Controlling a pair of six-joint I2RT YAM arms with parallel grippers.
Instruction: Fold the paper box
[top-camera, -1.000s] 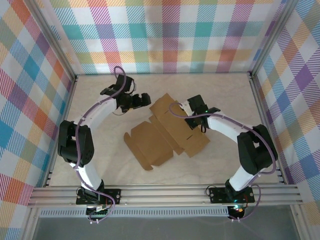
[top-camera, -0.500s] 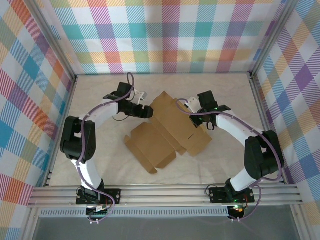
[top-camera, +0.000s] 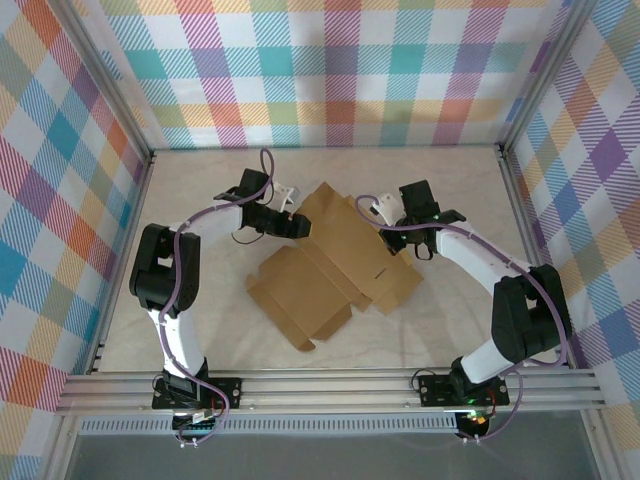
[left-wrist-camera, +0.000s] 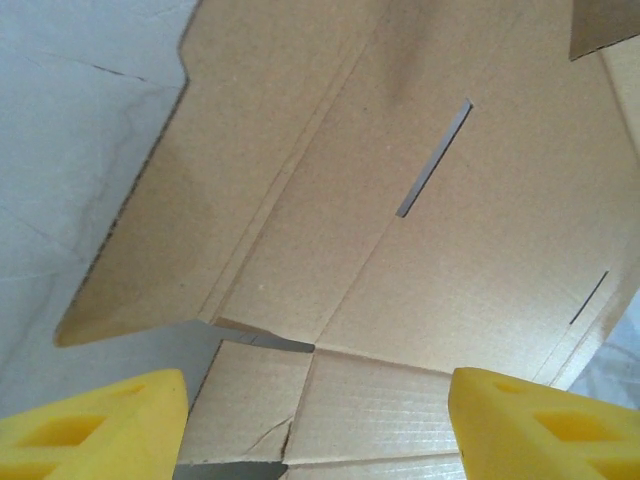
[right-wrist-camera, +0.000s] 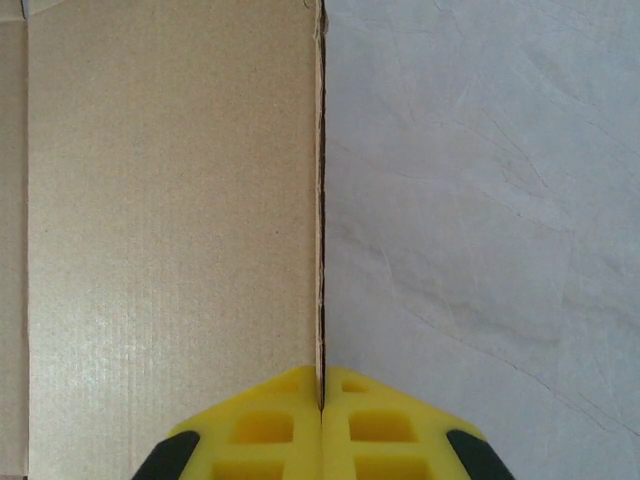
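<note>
The paper box (top-camera: 340, 258) lies as a flat brown die-cut sheet in the middle of the table, with flaps spread toward the front left. My left gripper (top-camera: 303, 224) hovers over its back left corner. In the left wrist view the yellow fingers (left-wrist-camera: 95, 425) stand far apart and open, with creased cardboard (left-wrist-camera: 400, 250) and a slot below them. My right gripper (top-camera: 383, 213) is at the sheet's back right edge. In the right wrist view its gripper (right-wrist-camera: 321, 415) is shut on the thin edge of a cardboard panel (right-wrist-camera: 170, 200).
The pale table (top-camera: 200, 310) has free room on both sides of the sheet and behind it. Plaid walls (top-camera: 330, 70) enclose the back and sides. A metal rail (top-camera: 330, 388) runs along the near edge by the arm bases.
My left gripper has moved right and down onto the sheet's back left corner. The right gripper rose slightly. The sheet's front left flaps slid a little.
</note>
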